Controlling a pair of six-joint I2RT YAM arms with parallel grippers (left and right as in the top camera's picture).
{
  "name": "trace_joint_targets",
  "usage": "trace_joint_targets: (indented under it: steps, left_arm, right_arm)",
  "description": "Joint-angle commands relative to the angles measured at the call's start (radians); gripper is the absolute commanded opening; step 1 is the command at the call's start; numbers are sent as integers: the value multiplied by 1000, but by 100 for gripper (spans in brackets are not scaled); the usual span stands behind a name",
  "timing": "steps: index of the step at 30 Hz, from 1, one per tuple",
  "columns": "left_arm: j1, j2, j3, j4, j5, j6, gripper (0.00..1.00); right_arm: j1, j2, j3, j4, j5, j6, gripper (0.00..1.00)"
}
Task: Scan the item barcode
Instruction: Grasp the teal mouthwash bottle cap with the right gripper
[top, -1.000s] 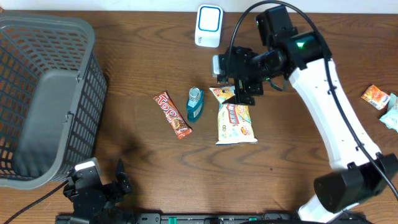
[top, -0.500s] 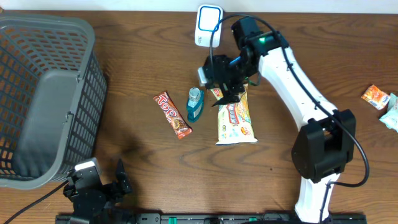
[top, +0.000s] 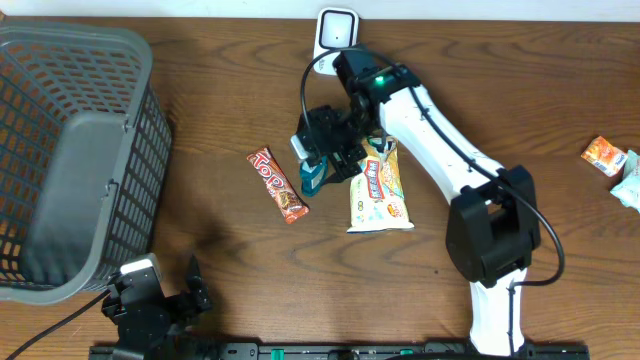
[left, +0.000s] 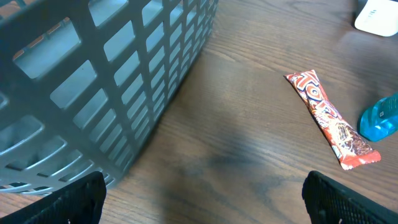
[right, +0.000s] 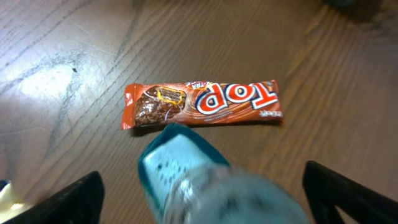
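Note:
A small teal bottle (top: 312, 182) lies on the wooden table between a red Top candy bar (top: 277, 184) and a yellow snack bag (top: 379, 195). My right gripper (top: 326, 152) hangs directly over the bottle and hides its cap end. In the right wrist view the bottle (right: 205, 180) fills the gap of the open right gripper (right: 202, 196), blurred and close, with both fingers (right: 68, 202) apart from it. The white scanner (top: 338, 27) stands at the back edge. My left gripper (left: 202, 196) is open over bare wood at the front left.
A large grey mesh basket (top: 70, 160) takes up the left side. The candy bar (left: 329, 121) lies to its right. Two small packets (top: 604, 155) sit at the far right edge.
My right arm has swung left, from above the snack bag to above the teal bottle. The left arm has not moved.

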Motion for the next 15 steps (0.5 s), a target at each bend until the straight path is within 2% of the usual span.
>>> trace_joint_targets:
  steps: [1, 3, 5, 9, 11, 15]
  left_arm:
    - [2, -2, 3, 1, -13, -2, 98]
    - [2, -2, 3, 1, -13, -2, 98]
    - [2, -2, 3, 1, -13, -2, 98]
    - [2, -2, 3, 1, -13, -2, 98]
    - [2, -2, 3, 1, -13, -2, 98]
    - [2, -2, 3, 1, -13, -2, 98]
  right_arm:
    - [16, 12, -1, 5, -10, -13, 82]
    - [17, 12, -1, 4, -10, -13, 71]
    - [17, 13, -1, 2, -10, -12, 50]
    - [17, 13, -1, -3, -10, 2, 31]
    - [17, 13, -1, -3, -10, 17, 23]
    - [17, 13, -1, 12, -9, 119, 19]
